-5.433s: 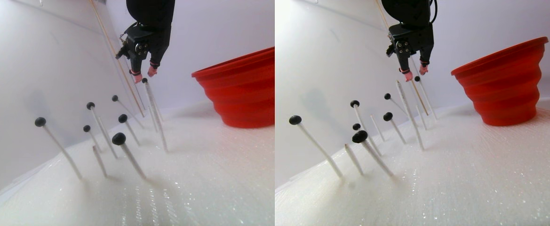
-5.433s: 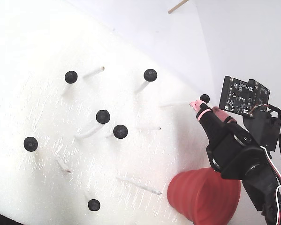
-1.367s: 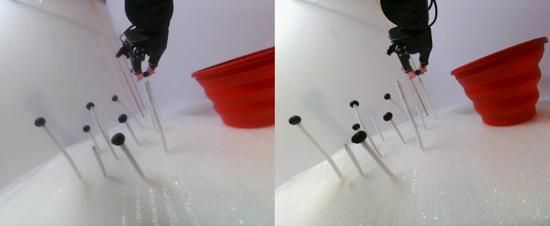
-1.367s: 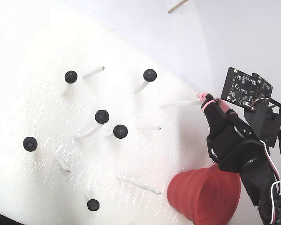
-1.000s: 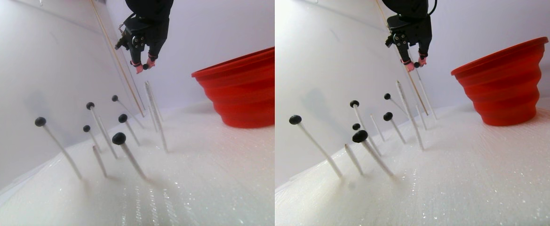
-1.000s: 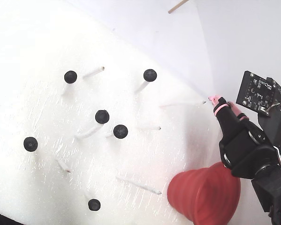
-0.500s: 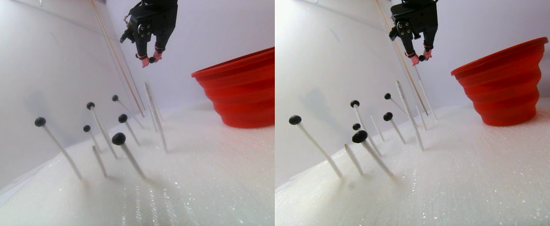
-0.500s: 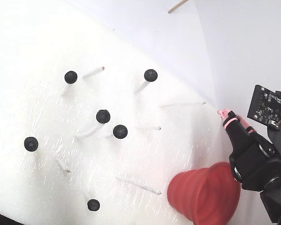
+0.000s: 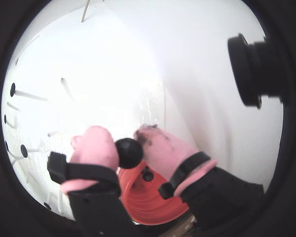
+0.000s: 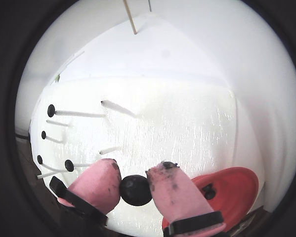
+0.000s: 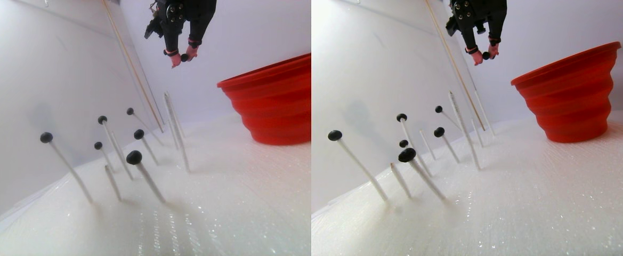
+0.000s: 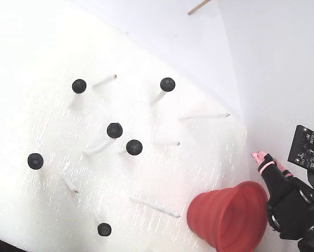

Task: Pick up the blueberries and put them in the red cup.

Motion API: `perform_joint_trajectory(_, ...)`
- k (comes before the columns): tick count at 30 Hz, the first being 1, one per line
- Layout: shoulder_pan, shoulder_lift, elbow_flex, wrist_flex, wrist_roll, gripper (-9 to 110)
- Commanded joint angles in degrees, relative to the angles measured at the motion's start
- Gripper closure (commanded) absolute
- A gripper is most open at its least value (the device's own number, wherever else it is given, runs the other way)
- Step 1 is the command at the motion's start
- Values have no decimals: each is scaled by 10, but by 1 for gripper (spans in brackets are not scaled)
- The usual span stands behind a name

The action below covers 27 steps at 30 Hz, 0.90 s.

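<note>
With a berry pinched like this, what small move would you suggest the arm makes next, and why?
Probably a short carry sideways until it hangs over the red cup, then release. The gripper is shut on a blueberry, lifted clear of the sticks; in this wrist view the cup's mouth sits off to the right, not directly beneath.

Thin white sticks (image 12: 101, 146), six still bearing blueberries (image 12: 114, 130), are crowding the foam left of the red cup (image 12: 227, 219) in the fixed view. Air above the cup is standing clear; its mouth is lying open.
</note>
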Motion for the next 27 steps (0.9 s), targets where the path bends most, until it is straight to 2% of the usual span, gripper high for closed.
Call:
perform_joint_trajectory(1,8,73,-12,13,5,92)
perform_joint_trajectory(27,83,146,13,94,6,92)
